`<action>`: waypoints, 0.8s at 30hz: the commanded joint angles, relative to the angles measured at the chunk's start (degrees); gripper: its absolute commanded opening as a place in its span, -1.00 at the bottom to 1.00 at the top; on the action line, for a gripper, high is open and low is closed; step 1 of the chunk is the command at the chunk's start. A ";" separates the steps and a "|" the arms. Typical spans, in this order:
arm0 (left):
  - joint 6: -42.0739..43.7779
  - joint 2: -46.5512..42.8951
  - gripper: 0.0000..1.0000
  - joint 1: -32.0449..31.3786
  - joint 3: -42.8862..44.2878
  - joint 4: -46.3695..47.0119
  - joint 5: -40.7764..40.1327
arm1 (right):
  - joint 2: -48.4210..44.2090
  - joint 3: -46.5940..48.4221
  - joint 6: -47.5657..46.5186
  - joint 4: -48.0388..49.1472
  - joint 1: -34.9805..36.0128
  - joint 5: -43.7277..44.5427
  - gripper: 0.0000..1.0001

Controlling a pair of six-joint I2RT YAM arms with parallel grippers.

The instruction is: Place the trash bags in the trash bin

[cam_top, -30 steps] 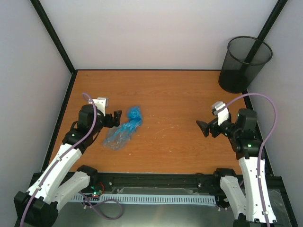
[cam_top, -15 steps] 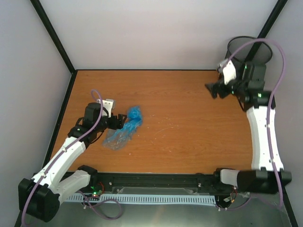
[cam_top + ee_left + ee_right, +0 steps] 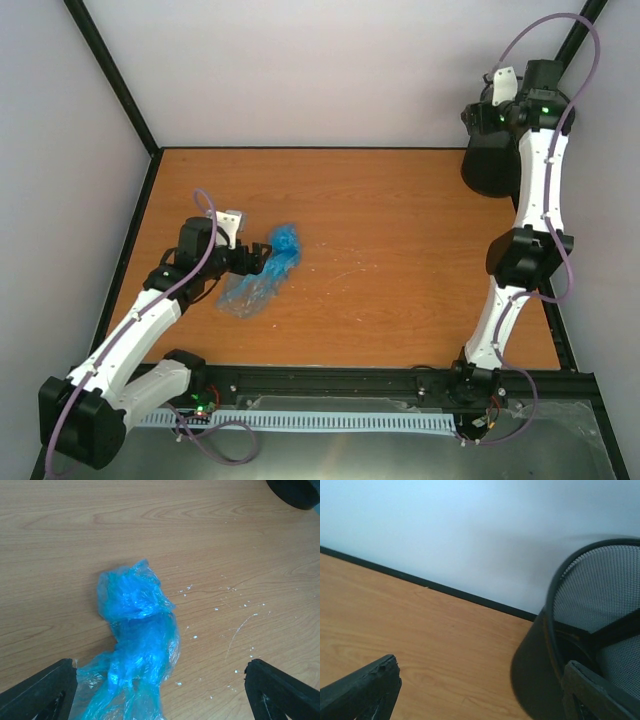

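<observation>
While the light-blue trash bag [image 3: 137, 630] lies left on the table [image 3: 400, 230], the left gripper [image 3: 159, 675] hovers above one end, jaws spread; the right gripper [image 3: 480, 675], jaws spread too, hangs beside the far-right mesh trash bin [image 3: 590, 590].

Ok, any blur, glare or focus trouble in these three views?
Top external: sharp, evenly lit, no harsh shadows on the table. Left wrist: trash bag crisp, its glossy wrinkles catching small highlights. Right wrist: trash bin rim smeared, likely motion blur, wall tinted bluish.
</observation>
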 commanded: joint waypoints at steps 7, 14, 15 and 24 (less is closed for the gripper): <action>0.15 -0.31 0.89 -0.36 0.83 0.12 0.40 | 5.52 5.83 3.47 4.29 -0.06 4.31 0.85; 0.07 -0.69 0.97 -0.35 0.82 -0.06 -0.13 | 3.54 1.33 3.37 6.72 1.06 8.35 0.80; 0.05 -0.76 0.97 -0.33 0.83 -0.04 -0.13 | 2.91 -0.40 2.90 7.22 1.35 8.23 0.77; 0.16 -0.59 0.97 -0.35 0.86 -0.04 0.14 | -0.89 -11.98 -3.34 17.77 6.18 21.15 0.72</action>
